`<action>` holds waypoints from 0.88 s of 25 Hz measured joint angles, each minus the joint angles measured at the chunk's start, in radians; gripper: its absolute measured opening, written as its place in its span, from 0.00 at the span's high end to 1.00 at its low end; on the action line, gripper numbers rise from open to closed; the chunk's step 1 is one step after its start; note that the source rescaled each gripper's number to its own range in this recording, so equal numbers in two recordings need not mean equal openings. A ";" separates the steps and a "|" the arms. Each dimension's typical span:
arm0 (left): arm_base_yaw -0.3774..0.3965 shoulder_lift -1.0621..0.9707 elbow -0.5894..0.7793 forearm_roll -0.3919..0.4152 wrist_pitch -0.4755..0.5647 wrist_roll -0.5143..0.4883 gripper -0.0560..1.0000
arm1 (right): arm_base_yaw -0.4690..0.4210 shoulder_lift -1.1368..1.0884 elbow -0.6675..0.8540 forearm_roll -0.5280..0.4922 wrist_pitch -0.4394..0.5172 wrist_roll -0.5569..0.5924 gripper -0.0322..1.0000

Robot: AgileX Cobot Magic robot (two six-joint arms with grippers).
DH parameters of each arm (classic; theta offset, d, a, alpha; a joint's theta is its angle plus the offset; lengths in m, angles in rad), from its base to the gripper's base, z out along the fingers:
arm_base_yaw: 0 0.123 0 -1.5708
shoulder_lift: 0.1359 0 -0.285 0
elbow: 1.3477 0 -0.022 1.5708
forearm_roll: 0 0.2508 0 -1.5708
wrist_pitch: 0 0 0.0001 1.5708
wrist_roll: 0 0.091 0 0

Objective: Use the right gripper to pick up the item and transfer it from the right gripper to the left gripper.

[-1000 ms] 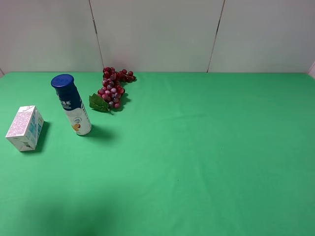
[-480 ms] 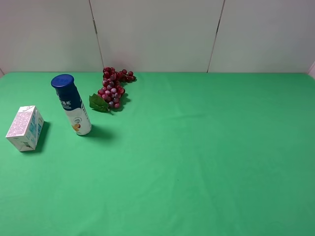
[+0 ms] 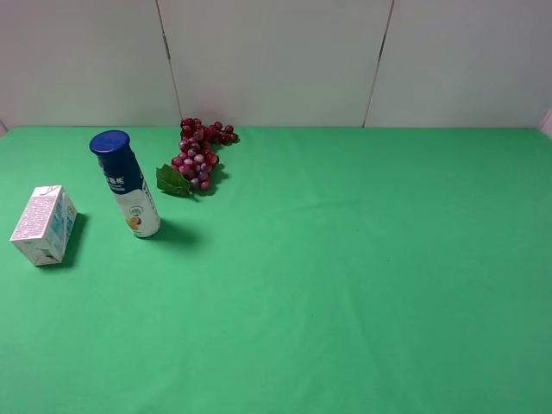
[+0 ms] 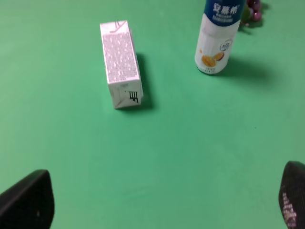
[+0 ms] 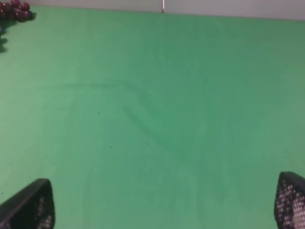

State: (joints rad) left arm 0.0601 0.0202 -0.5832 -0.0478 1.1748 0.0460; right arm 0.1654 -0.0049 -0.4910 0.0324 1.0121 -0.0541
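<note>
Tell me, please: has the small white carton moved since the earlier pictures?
No. The carton lies at the same spot on the green table, equally far left of the standing bottle.

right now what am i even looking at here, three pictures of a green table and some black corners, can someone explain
This is a two-armed robot at a green table. One picture comes from a camera mounted high above; it shows a small white carton, a blue-capped bottle and a bunch of red grapes. The other two come from cameras on the arms' wrists. The black corners are fingertips: the left gripper looks at the carton and bottle, the right gripper at mostly bare cloth. Both stand open, holding nothing.
</note>
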 joint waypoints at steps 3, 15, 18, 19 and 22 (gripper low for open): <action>0.000 -0.006 0.046 0.000 -0.014 -0.027 0.09 | 0.000 0.000 0.000 0.000 0.000 0.000 0.00; 0.000 -0.006 0.092 0.003 -0.112 -0.033 0.11 | 0.000 0.000 0.000 0.000 0.000 0.000 0.00; 0.000 -0.006 0.092 0.003 -0.112 -0.033 0.11 | 0.000 0.000 0.000 0.000 0.000 0.000 0.00; 0.000 -0.006 0.092 0.003 -0.112 -0.033 0.11 | 0.000 0.000 0.000 0.000 0.000 0.000 0.00; 0.000 -0.006 0.092 0.003 -0.112 -0.033 0.11 | 0.000 0.000 0.000 0.000 0.000 0.000 0.00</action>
State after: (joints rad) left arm 0.0601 0.0144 -0.4916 -0.0447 1.0632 0.0127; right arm 0.1654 -0.0049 -0.4910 0.0324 1.0118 -0.0541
